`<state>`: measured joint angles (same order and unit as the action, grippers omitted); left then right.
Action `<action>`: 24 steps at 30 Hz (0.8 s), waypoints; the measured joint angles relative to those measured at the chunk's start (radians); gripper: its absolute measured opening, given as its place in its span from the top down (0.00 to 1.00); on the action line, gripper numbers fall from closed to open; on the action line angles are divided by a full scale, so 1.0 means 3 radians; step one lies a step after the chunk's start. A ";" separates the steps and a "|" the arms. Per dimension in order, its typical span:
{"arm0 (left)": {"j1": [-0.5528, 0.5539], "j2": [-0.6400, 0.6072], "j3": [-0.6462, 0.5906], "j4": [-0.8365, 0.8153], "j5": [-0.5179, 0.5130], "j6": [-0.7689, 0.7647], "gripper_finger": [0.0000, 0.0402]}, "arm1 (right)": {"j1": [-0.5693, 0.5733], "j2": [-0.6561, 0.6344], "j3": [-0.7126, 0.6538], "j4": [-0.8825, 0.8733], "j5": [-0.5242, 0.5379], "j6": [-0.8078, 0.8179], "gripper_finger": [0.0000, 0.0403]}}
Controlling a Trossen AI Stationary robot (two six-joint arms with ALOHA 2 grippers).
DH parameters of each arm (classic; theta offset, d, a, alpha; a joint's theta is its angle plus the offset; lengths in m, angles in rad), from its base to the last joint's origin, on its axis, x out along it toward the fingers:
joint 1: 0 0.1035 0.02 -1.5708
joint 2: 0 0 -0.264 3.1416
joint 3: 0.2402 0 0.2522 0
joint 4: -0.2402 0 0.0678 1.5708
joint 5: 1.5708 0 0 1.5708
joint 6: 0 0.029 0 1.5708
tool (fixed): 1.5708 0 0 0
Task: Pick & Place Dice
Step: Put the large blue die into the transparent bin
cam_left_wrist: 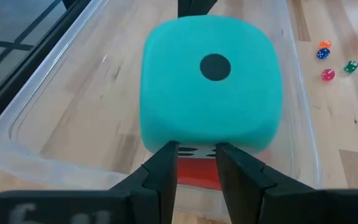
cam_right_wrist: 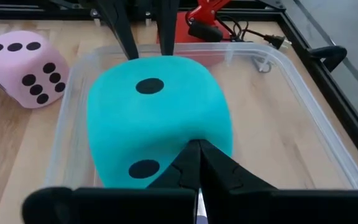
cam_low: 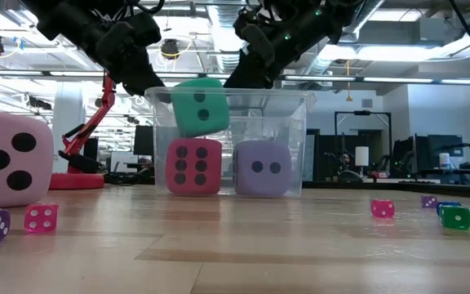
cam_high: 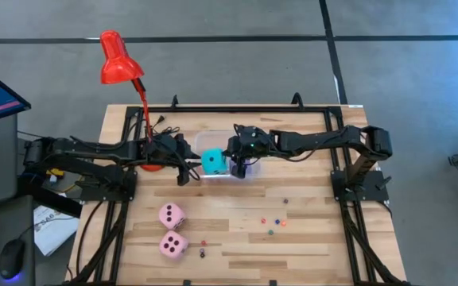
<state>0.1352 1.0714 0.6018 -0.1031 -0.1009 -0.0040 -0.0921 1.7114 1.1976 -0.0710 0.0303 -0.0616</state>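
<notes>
Jaws of the left gripper (cam_left_wrist: 193,163) stand slightly apart at the near edge of the cyan die (cam_high: 212,162), with a narrow gap between the two dark fingers; whether they pinch the die cannot be told. The left gripper sits at the left wall of the clear plastic bin (cam_low: 299,131).

The cyan die sits high in the bin, resting on the red die (cam_low: 193,166) and tilted toward the left wall. The lavender die (cam_low: 261,168) stands just beside the red die on the bin floor.

Jaws of the right gripper (cam_right_wrist: 197,163) are fully closed, with the fingertips pressed against the side of the cyan die and nothing held between them.

Two pink dice (cam_high: 172,230) lie on the wooden table (cam_high: 308,238), well apart from the bin. Several small coloured dice (cam_low: 455,216) are scattered on the table to the right.

A red desk lamp (cam_high: 120,59) stands at the table's left rear.
</notes>
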 joint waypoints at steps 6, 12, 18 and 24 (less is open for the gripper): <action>0.0000 -0.0003 0.0000 0.0017 -0.0015 0.0007 0.75 | 0.0000 0.0003 -0.0004 -0.0013 -0.0013 0.0001 1.00; 0.0000 -0.0009 0.0000 0.0106 -0.0019 0.0084 0.75 | 0.0000 0.0009 -0.0013 -0.0081 -0.0018 0.0004 1.00; 0.0000 -0.0041 0.0004 0.0129 -0.0019 0.0084 0.75 | 0.0000 0.0014 -0.0016 -0.0091 -0.0020 0.0004 1.00; 0.0000 -0.0068 0.0008 0.0096 -0.0020 0.0078 0.75 | 0.0001 0.0016 -0.0017 -0.0078 -0.0055 0.0004 1.00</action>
<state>0.1352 1.0511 0.6041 -0.0744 -0.1070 0.0192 -0.0917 1.7161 1.1927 -0.0944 0.0138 -0.0605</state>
